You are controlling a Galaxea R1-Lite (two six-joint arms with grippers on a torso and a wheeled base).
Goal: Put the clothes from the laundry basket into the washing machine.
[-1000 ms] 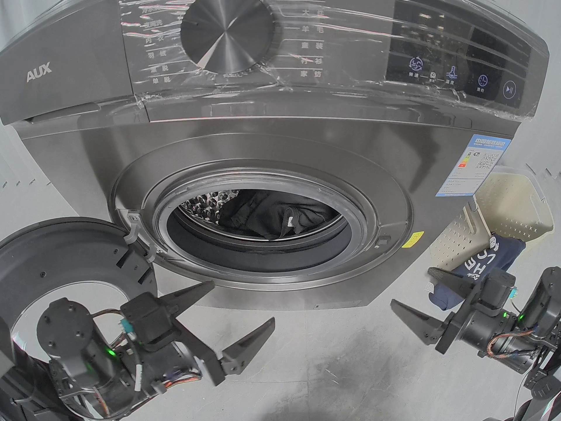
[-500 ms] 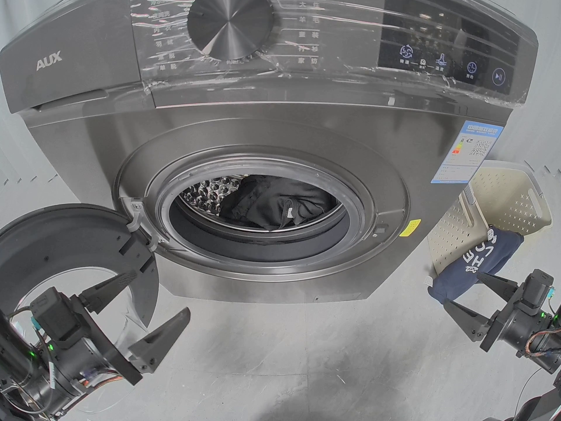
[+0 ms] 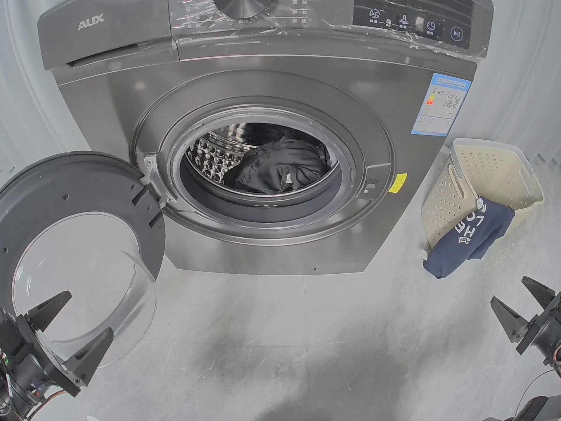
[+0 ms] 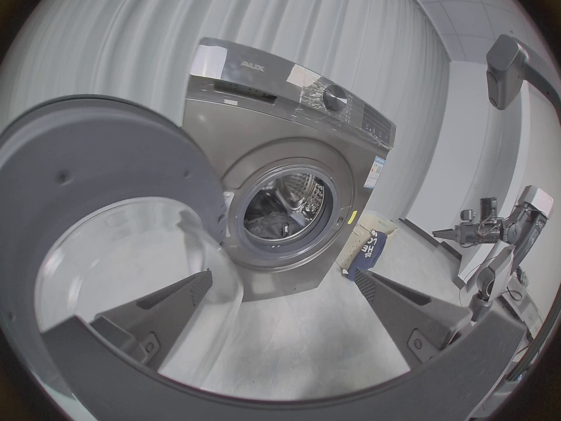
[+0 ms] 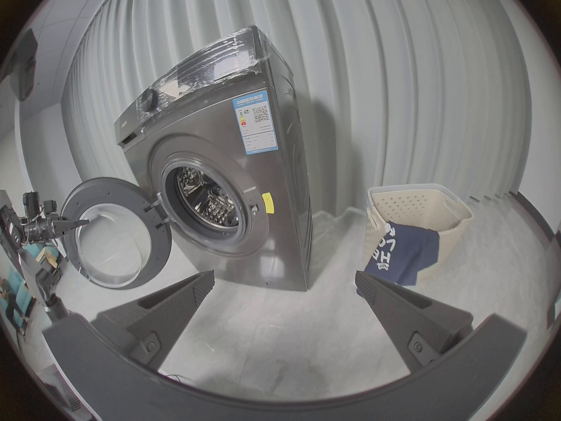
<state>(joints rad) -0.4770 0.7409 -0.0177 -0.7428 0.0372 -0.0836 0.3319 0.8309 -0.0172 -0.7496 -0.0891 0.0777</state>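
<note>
Head view. My left tool sits at the lower left of the frame, its two fingers spread wide with nothing between them. It is low in front of the glass of the open door. My right tool sits at the lower right edge, likewise spread and empty, above the grey floor and well apart from the clothes.

The washing machine fills the upper centre. Its round door is swung fully out to the left on its hinge, leaving the drum opening uncovered. A black garment lies bunched inside the drum, towards the right of the opening. A yellow sticker marks the front panel right of the opening, and a blue-and-white label sits above it.

The laundry basket, cream with perforated walls, stands on the floor just beside the machine's right side, at the right of the frame. A navy shirt with white lettering hangs over the basket's near rim, its lower end reaching down to the floor.

Wrist views. Each shows its own tool open, the machine and the basket lying beyond the gap between the fingers. A pale pleated curtain hangs behind the machine
</note>
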